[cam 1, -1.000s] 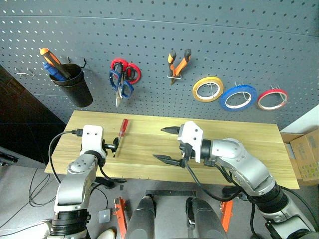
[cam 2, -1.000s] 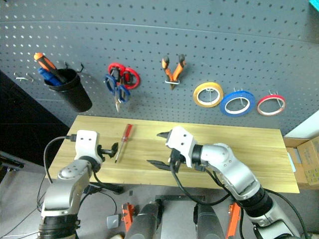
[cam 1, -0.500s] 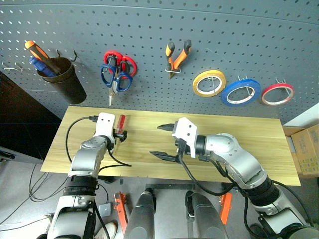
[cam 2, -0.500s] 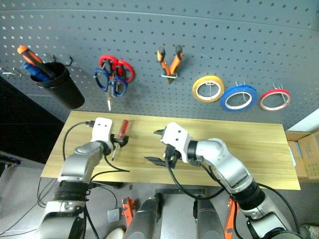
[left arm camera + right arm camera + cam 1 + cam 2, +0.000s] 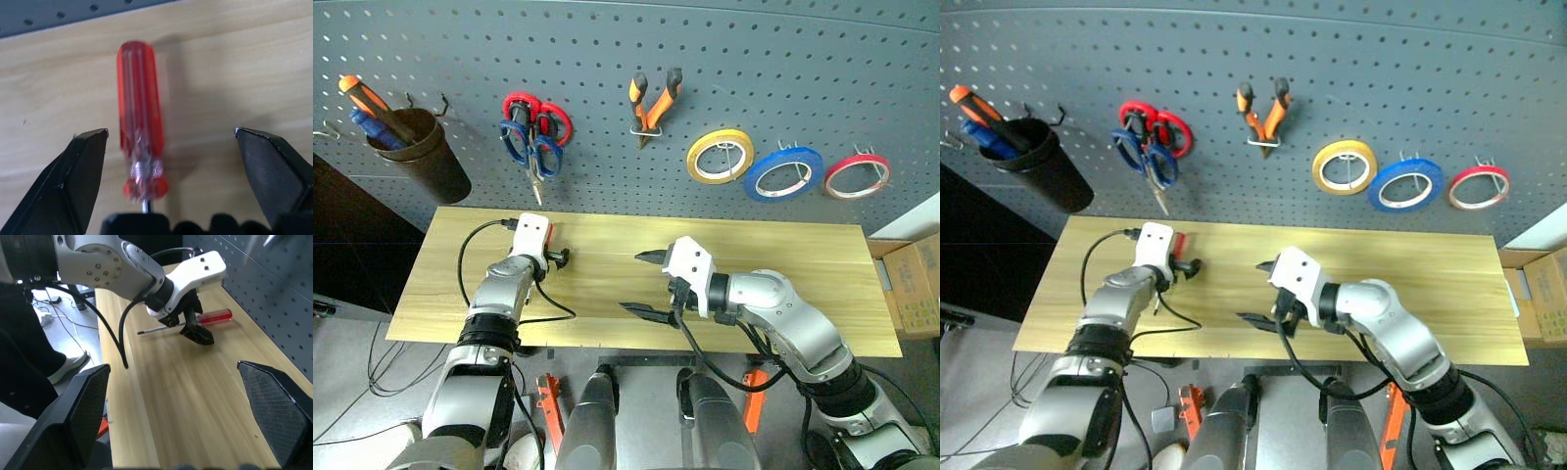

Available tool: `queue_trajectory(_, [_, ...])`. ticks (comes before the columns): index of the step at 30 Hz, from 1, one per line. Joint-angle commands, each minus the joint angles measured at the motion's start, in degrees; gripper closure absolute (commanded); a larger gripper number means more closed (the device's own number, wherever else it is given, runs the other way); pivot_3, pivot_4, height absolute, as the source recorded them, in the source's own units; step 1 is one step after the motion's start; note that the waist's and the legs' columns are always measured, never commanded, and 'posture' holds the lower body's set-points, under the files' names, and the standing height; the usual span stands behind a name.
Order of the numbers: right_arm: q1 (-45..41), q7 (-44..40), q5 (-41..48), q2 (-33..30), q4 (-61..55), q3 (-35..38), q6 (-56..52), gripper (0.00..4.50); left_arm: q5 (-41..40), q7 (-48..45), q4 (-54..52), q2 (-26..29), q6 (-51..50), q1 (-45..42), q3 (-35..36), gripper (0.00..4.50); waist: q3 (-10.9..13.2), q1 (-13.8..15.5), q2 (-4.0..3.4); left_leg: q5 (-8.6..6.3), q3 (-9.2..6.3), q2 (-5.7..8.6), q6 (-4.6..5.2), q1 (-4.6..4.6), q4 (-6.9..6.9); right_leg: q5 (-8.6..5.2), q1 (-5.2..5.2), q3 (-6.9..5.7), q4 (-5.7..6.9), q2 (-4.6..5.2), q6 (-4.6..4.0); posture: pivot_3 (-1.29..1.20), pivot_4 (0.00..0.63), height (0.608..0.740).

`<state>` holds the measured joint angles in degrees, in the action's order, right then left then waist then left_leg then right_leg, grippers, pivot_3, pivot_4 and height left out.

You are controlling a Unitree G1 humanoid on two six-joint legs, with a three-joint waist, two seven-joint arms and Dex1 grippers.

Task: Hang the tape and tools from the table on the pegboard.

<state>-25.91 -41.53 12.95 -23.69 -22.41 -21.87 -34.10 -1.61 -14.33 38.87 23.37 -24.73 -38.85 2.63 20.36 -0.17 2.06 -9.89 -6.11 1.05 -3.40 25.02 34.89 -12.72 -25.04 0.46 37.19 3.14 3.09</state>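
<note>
The slim red-handled screwdriver (image 5: 139,132) lies flat on the pale wood table (image 5: 803,257) near its back left. My left gripper (image 5: 552,257) is lowered over it, open, with the red handle between the two fingers (image 5: 80,164) and untouched. My right gripper (image 5: 643,284) hovers open and empty above the table's middle, pointing toward the left arm. On the pegboard (image 5: 803,69) hang the blue tape (image 5: 785,174), the blue-handled scissors (image 5: 530,155) and the orange-and-black pliers (image 5: 651,101).
A dark cup (image 5: 421,157) on the pegboard's far left holds an orange-handled screwdriver. Red scissors (image 5: 540,113) hang behind the blue ones. A yellow roll (image 5: 720,157) and a red roll (image 5: 857,176) flank the blue tape. A black cable (image 5: 475,257) loops off my left wrist.
My left gripper has reached forward and now straddles the screwdriver's red handle, still open. The right arm has stayed put. The head view has tilted down.
</note>
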Motion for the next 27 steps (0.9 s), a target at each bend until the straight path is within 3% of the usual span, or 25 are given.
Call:
queue_trajectory(1, [0.27,0.14,0.88,-0.06,-3.26,1.48,-0.21,0.0,1.66,0.17,1.76,1.05,0.29,-0.14,-0.57,0.05,0.03,-0.12,-0.01,0.0,0.01,0.0,0.0,0.0,-0.01,0.0,0.0,0.0,-0.01,0.0,0.0,0.04,0.424,0.74])
queue_trajectory(4, [0.39,0.49,0.96,0.1,-3.44,1.72,-0.56,0.0,1.34,1.18,0.01,1.18,-1.16,0.73,0.36,0.6,0.07,-0.31,-0.01,0.0,0.04,-0.01,0.0,0.0,-0.01,0.0,-0.01,0.03,-0.01,0.0,0.01,0.04,0.424,0.74])
queue_trajectory(13, [-0.14,0.34,1.08,0.2,-2.17,2.42,-0.13,0.0,0.67,2.07,-5.59,1.1,-4.79,3.38,1.45,3.64,0.1,-0.9,0.0,0.0,0.05,-0.03,0.0,0.0,-0.02,0.0,-0.04,0.04,0.0,-0.01,0.01,0.05,0.416,0.74])
queue_trajectory(22, [-0.81,-0.37,0.67,0.01,-0.9,2.62,1.16,0.0,0.78,2.89,-8.64,0.89,-6.71,4.94,1.79,3.65,0.11,-1.35,0.0,0.0,0.05,-0.03,0.0,0.0,-0.05,0.0,-0.04,0.04,-0.03,0.0,0.02,0.05,0.399,0.74])
queue_trajectory(27, [0.08,-0.8,2.54,0.26,-1.57,3.92,0.58,0.0,1.55,1.09,-17.34,0.46,-5.68,10.39,-0.64,3.65,0.1,-1.33,0.0,-0.01,0.05,-0.03,-0.02,0.02,-0.09,0.0,-0.06,0.06,-0.07,0.01,0.02,0.07,0.377,0.74])
